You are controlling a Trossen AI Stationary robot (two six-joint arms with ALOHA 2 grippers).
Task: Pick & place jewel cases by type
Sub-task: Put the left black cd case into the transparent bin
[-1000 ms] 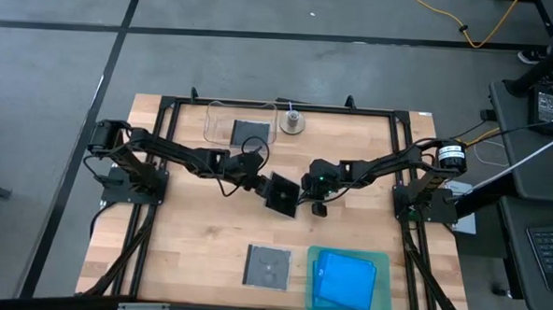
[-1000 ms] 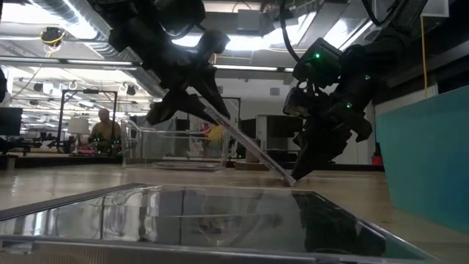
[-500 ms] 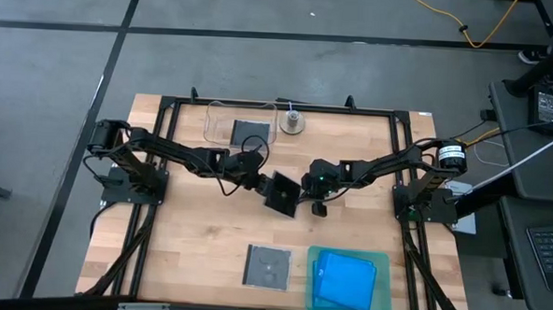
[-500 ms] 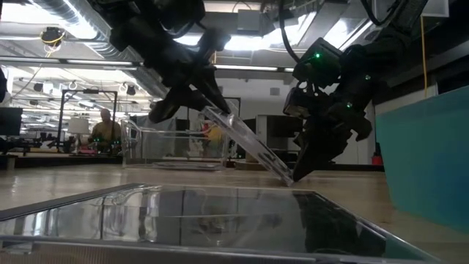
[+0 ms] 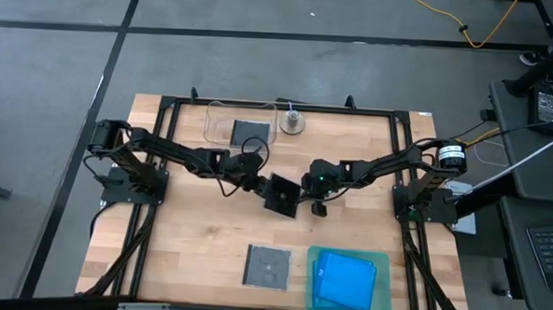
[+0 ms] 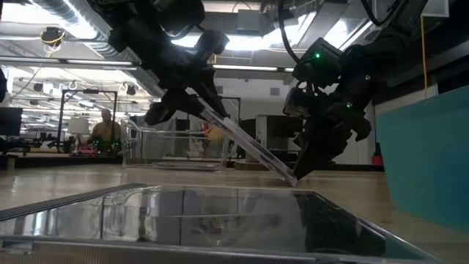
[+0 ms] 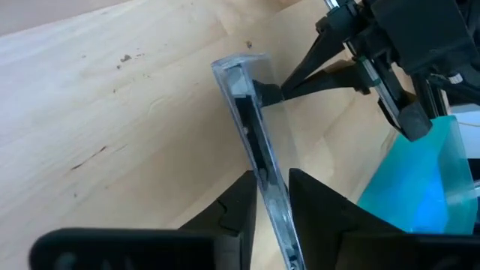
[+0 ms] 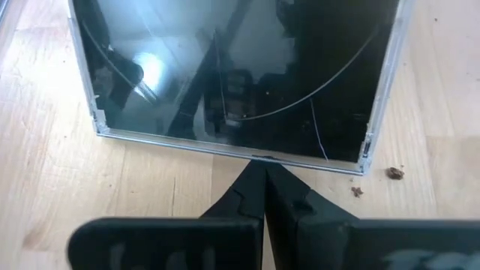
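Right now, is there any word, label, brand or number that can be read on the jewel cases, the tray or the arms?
None can be read.
Grey-black jewel case tilted between the left gripper and right gripper: only reflections, no legible print.
Jewel case flat on the table: artwork too small to read.
Blue cases in the teal tray: no text visible.

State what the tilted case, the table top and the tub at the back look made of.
Tilted case: hard plastic, seemingly; clear glossy frame, dark face mirroring the arms.
Table top: pale wood, matte; plank seams and grain show.
Tub: clear plastic, probably; the wood shows through its walls.
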